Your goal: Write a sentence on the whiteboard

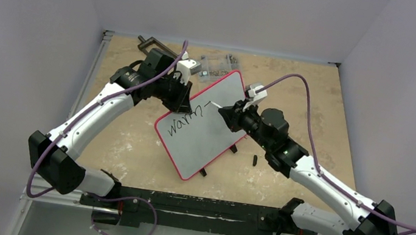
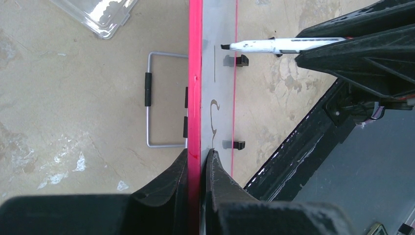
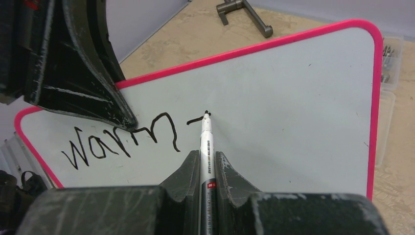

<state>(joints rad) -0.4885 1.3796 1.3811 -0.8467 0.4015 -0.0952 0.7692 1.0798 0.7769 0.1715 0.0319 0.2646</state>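
Note:
The whiteboard [image 1: 210,127], white with a red rim, stands tilted at the table's middle. My left gripper [image 1: 182,98] is shut on its upper left edge; in the left wrist view the fingers [image 2: 197,157] clamp the red rim [image 2: 195,73]. My right gripper [image 1: 226,111] is shut on a white marker [image 3: 206,147]. The marker tip [image 3: 207,113] is just off the board at the end of a short dash. The sentence [image 3: 122,142] reads "warm" followed by that dash, also seen from above [image 1: 188,121]. The marker also shows in the left wrist view [image 2: 264,46].
A clear plastic box of small parts [image 1: 218,65] lies behind the board. A dark metal clamp [image 1: 153,42] lies at the back left. A small black cap [image 1: 254,159] lies right of the board. A wire stand [image 2: 156,100] shows behind the board.

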